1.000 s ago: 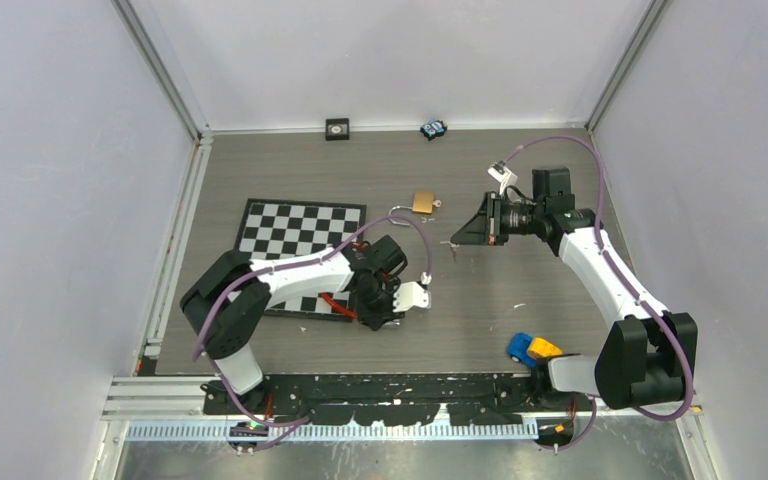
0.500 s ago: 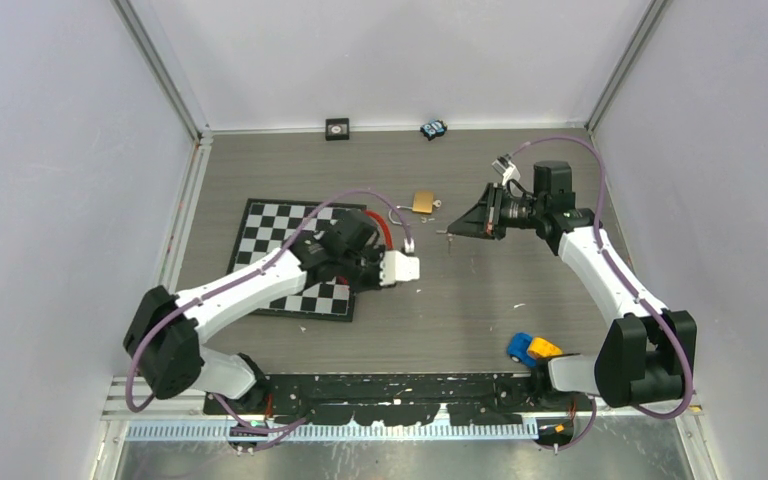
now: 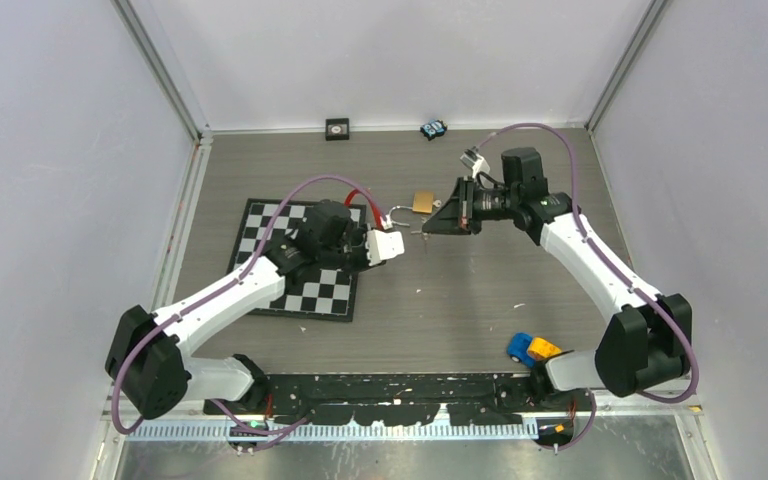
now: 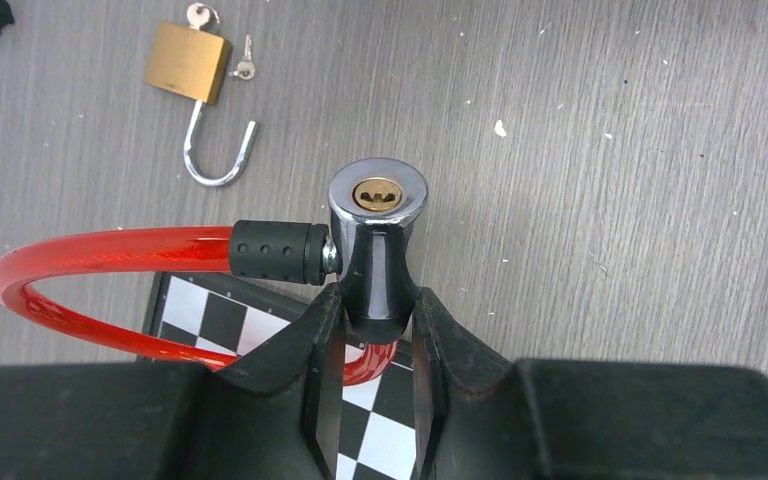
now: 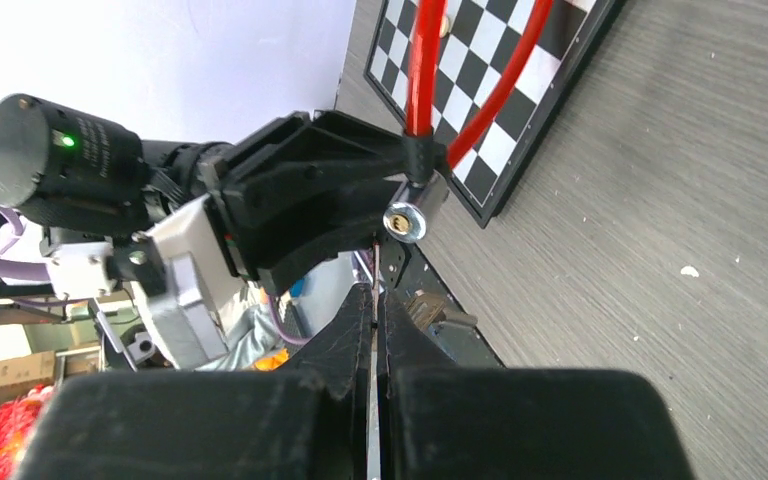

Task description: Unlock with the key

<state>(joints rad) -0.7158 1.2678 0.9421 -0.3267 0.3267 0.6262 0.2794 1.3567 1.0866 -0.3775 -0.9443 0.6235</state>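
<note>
Item: red cable lock (image 4: 110, 250) with chrome keyhole head (image 4: 377, 200), clamped at the lower end of its head between the narrowed fingers of the left gripper (image 4: 372, 310). It is held at the chessboard's (image 3: 270, 225) right edge, keyhole facing the right arm.
Item: key (image 3: 423, 231), pinched in the right gripper (image 5: 373, 300), jaws pressed together on it (tip near the keyhole, still apart).
Item: brass padlock (image 4: 188, 62), shackle open, lying on the table (image 3: 480, 290) beyond.

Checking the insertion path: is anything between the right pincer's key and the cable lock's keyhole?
Nothing visible: the keyhole faces the key across open air, the lock head held in the left pincer.
</note>
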